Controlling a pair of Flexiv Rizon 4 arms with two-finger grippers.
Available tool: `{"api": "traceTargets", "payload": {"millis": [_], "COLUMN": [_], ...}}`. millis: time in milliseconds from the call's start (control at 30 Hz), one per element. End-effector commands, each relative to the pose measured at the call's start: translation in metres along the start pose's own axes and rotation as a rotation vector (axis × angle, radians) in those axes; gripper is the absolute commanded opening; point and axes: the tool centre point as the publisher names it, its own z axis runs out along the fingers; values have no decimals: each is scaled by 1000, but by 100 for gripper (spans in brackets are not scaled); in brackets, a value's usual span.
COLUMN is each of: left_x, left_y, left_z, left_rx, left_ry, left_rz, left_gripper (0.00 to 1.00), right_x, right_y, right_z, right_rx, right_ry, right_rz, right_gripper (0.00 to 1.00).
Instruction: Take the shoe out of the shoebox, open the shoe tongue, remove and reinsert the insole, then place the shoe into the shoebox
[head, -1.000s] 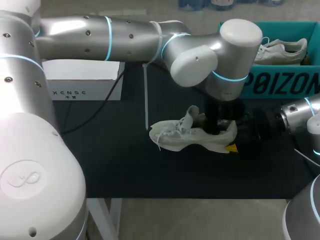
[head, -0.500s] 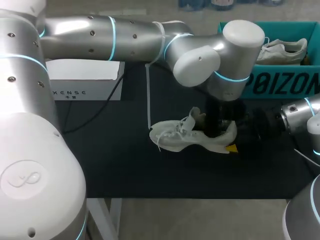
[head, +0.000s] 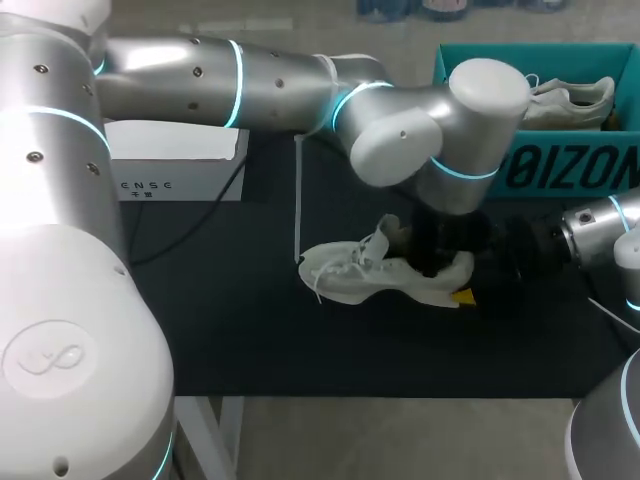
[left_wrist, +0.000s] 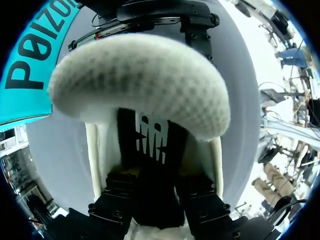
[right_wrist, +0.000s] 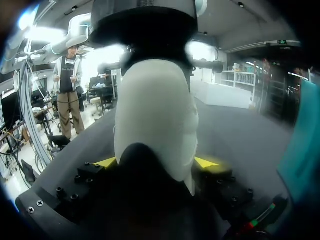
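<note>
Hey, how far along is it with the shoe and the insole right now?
Done: the shoe is out of the shoebox and on the table. In hand: the right gripper is shut on its heel, and the left gripper reaches into the opening over the insole, which sits inside. Left, apparently: pulling and refitting the insole, then boxing the shoe.

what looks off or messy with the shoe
Nothing spilled or damaged. The shoe stands upright on the mat; only its laces lie loose past the toe and its tongue sticks up.
</note>
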Motion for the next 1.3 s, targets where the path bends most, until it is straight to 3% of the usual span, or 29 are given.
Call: {"api": "traceTargets", "payload": {"millis": [33,300,700,1300], "left_x": [11,12,9,4], "left_y": [-7,-1,11,27], "left_z": [28,12,1,-38], "left_rx": [-12,23,42,94], "left_ry": [-69,-183,-233,-286], "left_rz": [-7,-12,-35,-73], "left_gripper": [0,0,0,0], "right_x": [-2,-2,-2,-2], "right_y": [-4,-4,-4,-4], "right_z": [3,3,3,3], "right_rx": [3,3,3,3], "right_ry": [-1,-1,-1,-1], "right_rz": [3,3,3,3], "right_gripper": [0,0,0,0]}}
